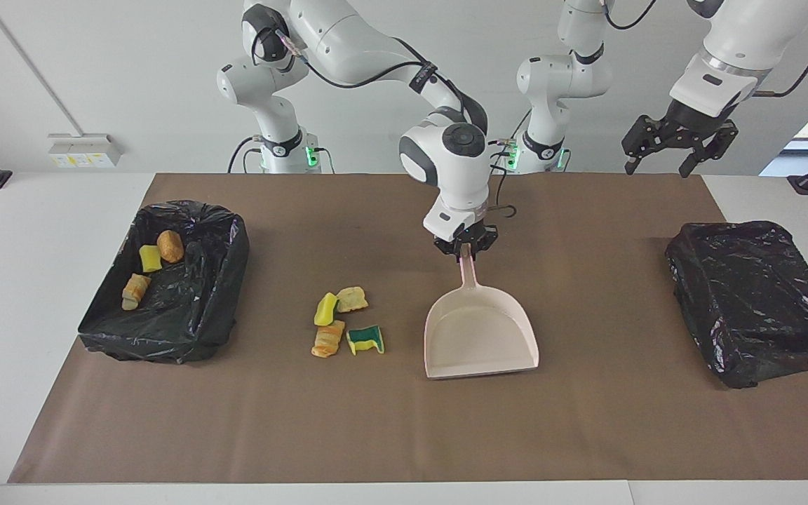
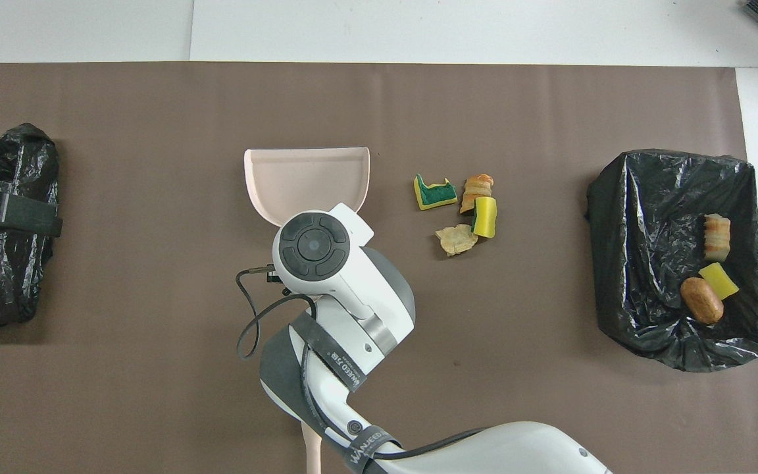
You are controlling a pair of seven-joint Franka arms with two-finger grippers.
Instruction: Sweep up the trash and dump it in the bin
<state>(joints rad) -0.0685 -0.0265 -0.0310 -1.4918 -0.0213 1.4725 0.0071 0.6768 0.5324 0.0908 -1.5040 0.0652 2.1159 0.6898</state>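
Right gripper (image 1: 466, 247) lowered, fingers clamped; left gripper (image 1: 677, 151) raised, spread.

Bare surface (image 1: 586, 294) lies open between the dustpan (image 1: 481, 333) and the scrap cluster (image 1: 344, 319), and around both bins.

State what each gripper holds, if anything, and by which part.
The right gripper holds the beige dustpan by its handle, close to the pan. The left gripper holds nothing.

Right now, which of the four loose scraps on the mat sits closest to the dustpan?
The yellow scrap with the green top, notched, lying beside the dustpan toward the right arm's end. The other three scraps lie past it toward the lined bin.
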